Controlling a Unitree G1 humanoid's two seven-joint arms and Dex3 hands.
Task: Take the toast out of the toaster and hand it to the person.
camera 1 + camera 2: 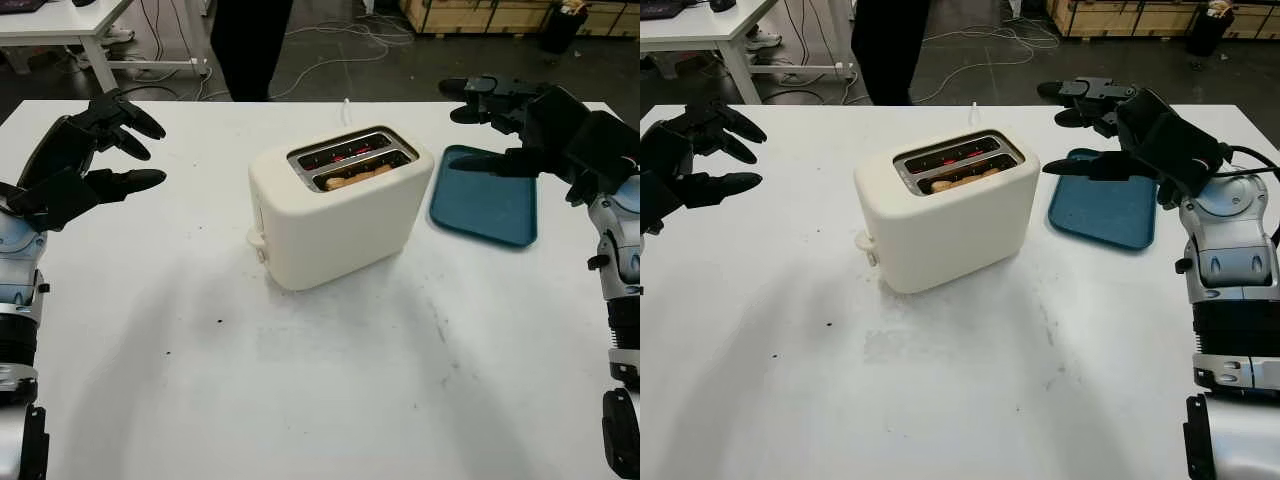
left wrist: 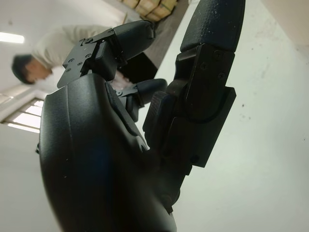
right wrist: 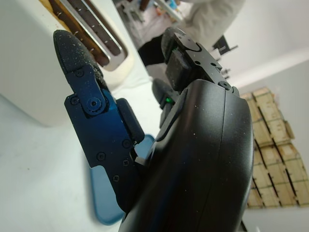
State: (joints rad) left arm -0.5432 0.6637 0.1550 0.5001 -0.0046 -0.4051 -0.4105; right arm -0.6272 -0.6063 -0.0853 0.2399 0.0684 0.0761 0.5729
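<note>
White worktop [image 1: 330,390] carried cream toaster [image 1: 335,215] at frame centre, toast [image 1: 357,178] sat low in near slot. Left hand [image 1: 85,160] and right hand [image 1: 530,125] hovered at frame edges, fingers apart, empty. Risk: hot, narrow slot; poor pinch could drop toast or tip toaster.

The two eye views look forward and down from the robot's head at the white tabletop [image 1: 330,380], from places slightly apart, and share the toaster [image 1: 338,205] at centre and the blue tray [image 1: 485,197] beside it. The left wrist view sits tight against the left hand [image 2: 140,145], facing past it along the tabletop toward a person [image 2: 53,50]. The right wrist view, equally close to the right hand [image 3: 193,159], faces the toaster and tray.
</note>
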